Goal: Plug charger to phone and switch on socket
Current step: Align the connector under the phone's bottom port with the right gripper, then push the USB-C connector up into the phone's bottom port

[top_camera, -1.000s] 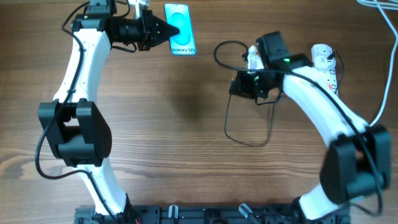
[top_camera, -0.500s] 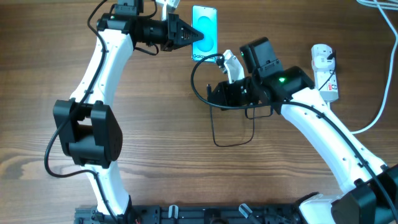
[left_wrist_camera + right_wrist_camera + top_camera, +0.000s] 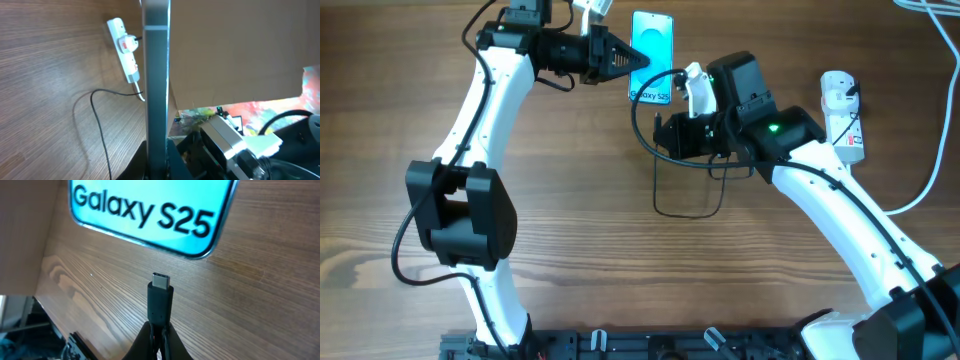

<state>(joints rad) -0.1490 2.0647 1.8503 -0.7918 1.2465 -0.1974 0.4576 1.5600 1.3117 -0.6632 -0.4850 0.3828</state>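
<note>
left gripper (image 3: 636, 62) clamped on phone (image 3: 658, 38) by its side edge, upper centre of overhead frame | right gripper (image 3: 159, 328) pinching charger (image 3: 160, 297) plug, tip just below phone's bottom edge, not touching | socket (image 3: 842, 115) upper right, well apart

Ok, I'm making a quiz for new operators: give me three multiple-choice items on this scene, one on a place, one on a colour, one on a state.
1. Where is the power strip?
A) on the table, away from the phone
B) under the phone
C) in the left claw
2. What colour is the phone screen?
A) red
B) cyan
C) black
3. The charger connector is:
A) plugged into the phone
B) loose on the table
C) gripped by the right claw, short of the phone

Answers: 1 A, the overhead view shows it there; 2 B, the screen shows cyan; 3 C, bare wood separates tip and phone.
</note>
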